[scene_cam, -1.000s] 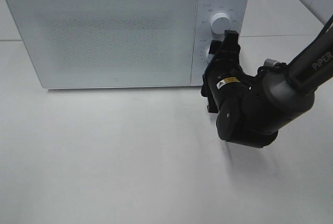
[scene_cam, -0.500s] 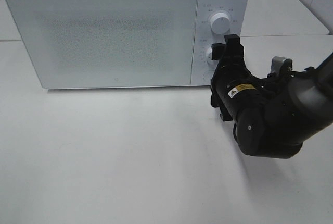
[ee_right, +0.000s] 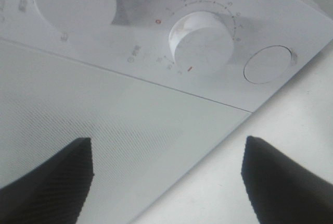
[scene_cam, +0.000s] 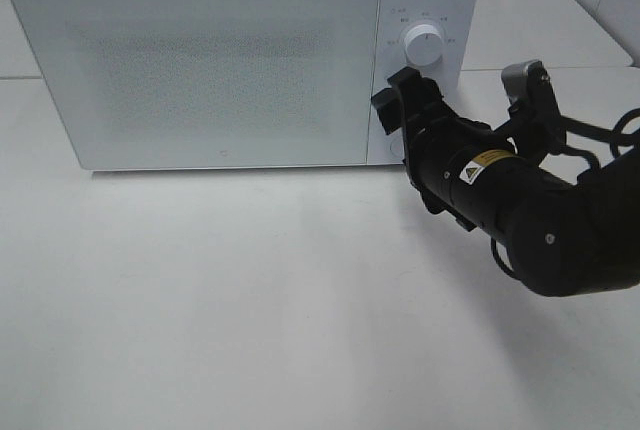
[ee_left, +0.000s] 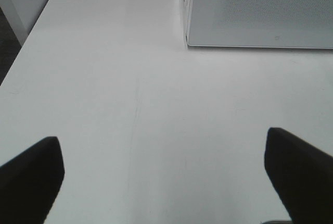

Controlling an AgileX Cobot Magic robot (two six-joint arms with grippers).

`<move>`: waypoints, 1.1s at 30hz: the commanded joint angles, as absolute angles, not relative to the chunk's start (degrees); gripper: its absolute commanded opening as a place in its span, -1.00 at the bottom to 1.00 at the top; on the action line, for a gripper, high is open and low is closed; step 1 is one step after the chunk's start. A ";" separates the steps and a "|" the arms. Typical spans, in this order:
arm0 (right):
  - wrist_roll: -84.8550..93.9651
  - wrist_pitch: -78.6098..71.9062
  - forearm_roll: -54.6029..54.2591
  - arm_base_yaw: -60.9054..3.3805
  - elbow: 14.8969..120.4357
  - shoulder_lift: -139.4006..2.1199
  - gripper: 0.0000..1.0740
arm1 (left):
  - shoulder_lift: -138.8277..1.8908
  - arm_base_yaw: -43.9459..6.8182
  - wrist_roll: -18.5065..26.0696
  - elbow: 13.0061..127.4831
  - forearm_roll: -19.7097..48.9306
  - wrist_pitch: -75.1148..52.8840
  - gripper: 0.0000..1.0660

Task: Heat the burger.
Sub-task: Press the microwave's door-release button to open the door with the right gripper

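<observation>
White worktop (scene_cam: pixel 250 300), microwave (scene_cam: pixel 200 60) with door shut; burger nowhere in sight, likely inside, though the frosted door hides it. Right gripper (scene_cam: pixel 398 97) released, jaws wide and empty, just in front of the lower dial (ee_right: pixel 203 41), whose red mark looks off zero, so the timer seems set and only the heating itself is left. Left gripper (ee_left: pixel 164 177) spread, empty, over the worktop

The right hand (scene_cam: pixel 397 100) has been shifted leftward across the control panel (scene_cam: pixel 440 10) of the microwave (scene_cam: pixel 200 60), from just beside the lower dial to the seam at the door's edge. The lower dial (ee_right: pixel 203 42), which was exposed in the high view half a second ago, is now hidden there behind the hand. The arm (scene_cam: pixel 540 220) behind the hand has been swung out toward the right.
</observation>
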State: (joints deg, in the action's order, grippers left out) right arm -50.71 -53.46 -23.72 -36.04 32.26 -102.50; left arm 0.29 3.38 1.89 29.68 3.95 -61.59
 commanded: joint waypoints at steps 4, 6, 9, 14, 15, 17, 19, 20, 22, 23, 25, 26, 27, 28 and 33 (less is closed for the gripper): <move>-31.51 -35.12 -18.05 -31.34 32.20 -95.86 0.42 | 0.69 3.38 1.83 29.62 3.78 -61.36 0.88; -28.76 -32.83 -17.25 -30.77 32.20 -95.23 0.42 | 0.69 3.38 1.83 29.62 3.78 -61.36 0.88; -21.14 -25.90 -15.53 -30.02 32.20 -92.82 0.42 | 0.69 3.38 1.83 29.62 3.78 -61.36 0.88; -8.08 -12.95 -15.58 -30.02 32.66 -88.58 0.42 | 0.69 3.38 1.83 29.62 3.78 -61.36 0.88; -4.24 -6.42 -15.58 -30.02 33.46 -87.15 0.42 | 0.69 3.38 1.83 29.62 3.78 -61.36 0.88; -2.58 -3.50 -15.58 -30.02 33.86 -86.52 0.42 | 0.69 3.38 1.83 29.62 3.78 -61.36 0.88; 0.97 3.09 -15.58 -30.02 34.72 -84.97 0.42 | 0.69 3.38 1.83 29.62 3.78 -61.36 0.88; 4.18 9.00 -15.36 -30.02 35.52 -83.65 0.42 | 0.69 3.38 1.83 29.62 3.78 -61.36 0.88; 5.44 11.69 -14.84 -30.02 35.87 -82.62 0.42 | 0.69 3.38 1.83 29.62 3.78 -61.36 0.88; 6.93 16.96 -13.81 -30.02 36.61 -81.02 0.42 | 0.69 3.38 1.83 29.62 3.78 -61.36 0.88; 7.05 19.48 -13.24 -30.02 36.96 -80.33 0.42 | 0.69 3.38 1.83 29.62 3.78 -61.36 0.88; 7.05 25.21 -11.46 -30.02 37.82 -78.55 0.42 | 0.69 3.38 1.83 29.62 3.78 -61.36 0.88; 6.99 28.02 -10.83 -30.02 38.22 -77.41 0.42 | 0.69 3.38 1.83 29.62 3.78 -61.36 0.88; 6.99 28.02 -10.83 -30.02 38.22 -77.41 0.42 | 0.69 3.38 1.83 29.62 3.78 -61.36 0.88; 6.76 40.68 -8.59 -30.02 41.02 -70.19 0.42 | 0.69 3.38 1.83 29.62 3.78 -61.36 0.88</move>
